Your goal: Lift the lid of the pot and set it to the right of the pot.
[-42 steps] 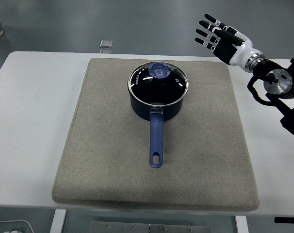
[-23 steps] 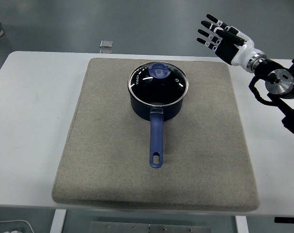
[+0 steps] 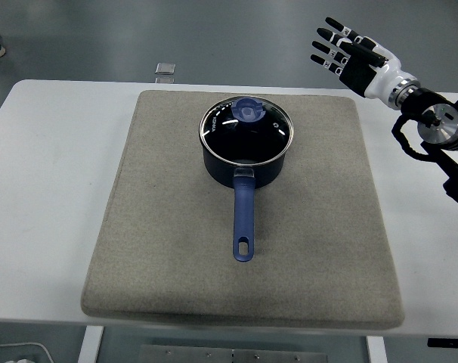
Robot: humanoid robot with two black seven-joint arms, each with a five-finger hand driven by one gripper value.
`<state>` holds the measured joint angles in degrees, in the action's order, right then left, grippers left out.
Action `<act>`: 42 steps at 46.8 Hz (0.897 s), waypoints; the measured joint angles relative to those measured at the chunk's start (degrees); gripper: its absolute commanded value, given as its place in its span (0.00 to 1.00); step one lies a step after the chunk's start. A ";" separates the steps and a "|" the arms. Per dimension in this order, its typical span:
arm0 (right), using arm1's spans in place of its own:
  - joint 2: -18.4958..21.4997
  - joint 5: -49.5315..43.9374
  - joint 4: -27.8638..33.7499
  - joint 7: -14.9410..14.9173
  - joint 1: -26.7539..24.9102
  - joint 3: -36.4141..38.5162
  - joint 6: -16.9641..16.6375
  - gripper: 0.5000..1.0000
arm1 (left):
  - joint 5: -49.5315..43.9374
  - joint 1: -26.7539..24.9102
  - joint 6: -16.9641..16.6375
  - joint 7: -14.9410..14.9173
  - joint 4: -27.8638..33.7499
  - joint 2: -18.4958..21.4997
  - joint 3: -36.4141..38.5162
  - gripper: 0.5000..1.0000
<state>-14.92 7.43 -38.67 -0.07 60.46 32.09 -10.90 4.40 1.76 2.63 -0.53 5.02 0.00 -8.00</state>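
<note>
A dark blue pot stands on a grey mat in the middle of the white table, its long handle pointing toward the near edge. A glass lid with a blue knob sits closed on the pot. My right hand hovers above the table's far right corner, well to the right of the pot, fingers spread and empty. The left arm does not show.
The mat has bare room to the right of the pot. A small clear square object lies on the floor beyond the table's far edge. The white table shows bare at the left.
My right hand has drifted slightly to the right and upward, away from the pot. The pot and lid have not moved.
</note>
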 measured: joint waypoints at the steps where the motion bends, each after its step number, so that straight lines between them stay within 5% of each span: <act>1: 0.08 -0.02 0.00 0.00 0.03 -0.09 0.05 0.81 | 0.00 -0.01 0.00 0.00 0.00 0.00 0.00 1.00; 42: 0.11 -13.99 -1.97 -0.11 1.11 -1.06 1.85 0.81 | 0.00 0.00 0.00 0.00 -0.01 0.00 0.02 1.00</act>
<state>-14.82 -6.56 -40.64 -0.19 61.58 31.03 -9.06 4.40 1.76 2.63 -0.53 5.01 0.00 -7.98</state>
